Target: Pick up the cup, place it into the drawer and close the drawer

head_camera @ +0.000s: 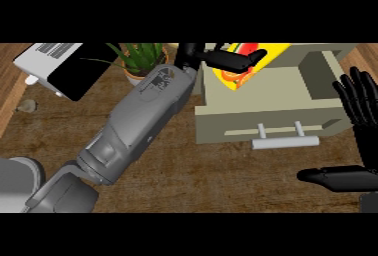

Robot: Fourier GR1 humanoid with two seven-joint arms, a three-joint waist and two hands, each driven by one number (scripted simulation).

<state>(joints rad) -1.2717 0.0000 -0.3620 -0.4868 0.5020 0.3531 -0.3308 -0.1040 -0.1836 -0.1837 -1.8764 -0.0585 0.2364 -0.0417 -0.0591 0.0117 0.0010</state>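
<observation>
Head view: my left hand (221, 59) is stretched over the open drawer (295, 95), fingers (193, 50) curled round the yellow cup (244, 70) so it can go down inside. It sits tilted at the drawer's left end, half hidden by my thumb; whether it touches the drawer floor I can't quite tell. My right hand (360, 100) rests open at the right edge, above the bench (184, 175).

Count: one beige open drawer box (266, 102) with one pale bar handle (286, 142). One yellow-red-patterned cup (244, 67) at its top-left. One green potted plant (137, 59) and one white-black appliance (63, 67) left of it. Two black robot hands.
</observation>
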